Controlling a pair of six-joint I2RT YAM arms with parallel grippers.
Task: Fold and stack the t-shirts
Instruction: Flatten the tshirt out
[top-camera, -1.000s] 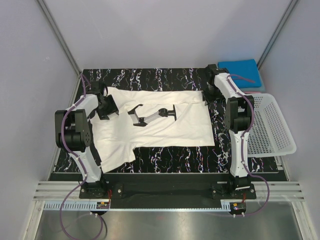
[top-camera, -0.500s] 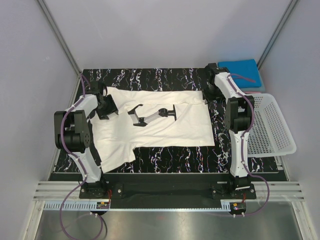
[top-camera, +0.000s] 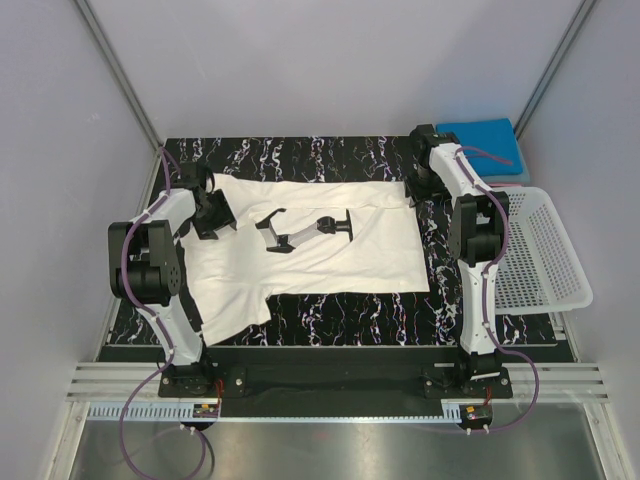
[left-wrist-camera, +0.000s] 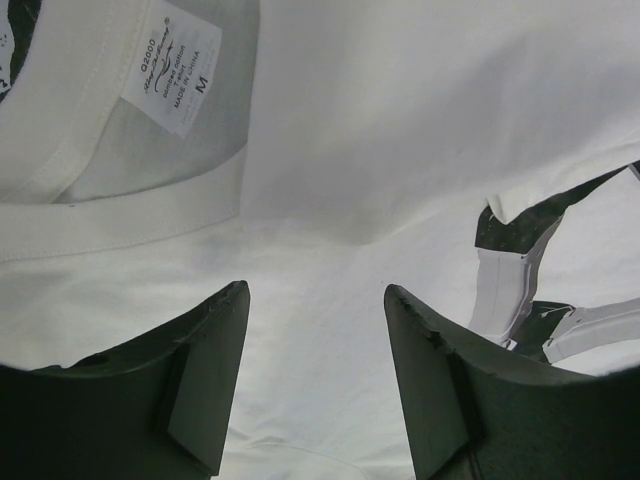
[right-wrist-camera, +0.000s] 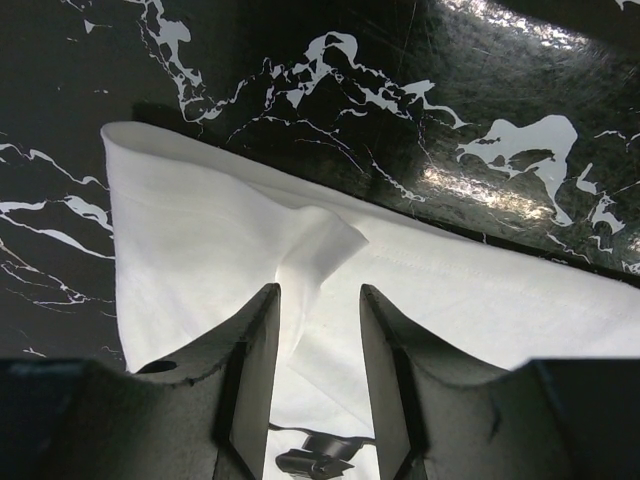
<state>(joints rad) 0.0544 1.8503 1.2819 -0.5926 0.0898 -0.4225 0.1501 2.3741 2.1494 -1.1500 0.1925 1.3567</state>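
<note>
The white t-shirt (top-camera: 330, 262) lies spread flat across the black marbled table (top-camera: 360, 322), its black chest print (top-camera: 310, 230) facing up. My left gripper (top-camera: 212, 215) hovers over the collar end. In the left wrist view the left gripper (left-wrist-camera: 316, 290) is open above the white t-shirt (left-wrist-camera: 400, 120), just past the collar band (left-wrist-camera: 120, 215) and size label (left-wrist-camera: 175, 65). My right gripper (top-camera: 414, 186) is at the shirt's far right corner. In the right wrist view the right gripper (right-wrist-camera: 318, 292) is open, and a raised crease of the white t-shirt (right-wrist-camera: 310, 245) stands between the fingers. A folded blue t-shirt (top-camera: 485, 140) rests at the back right.
A white lattice basket (top-camera: 545, 255) sits at the table's right edge, beside the right arm. Bare marbled table (right-wrist-camera: 420, 90) shows beyond the shirt's corner. One sleeve (top-camera: 235, 312) hangs toward the near left edge. Grey walls close in the back and sides.
</note>
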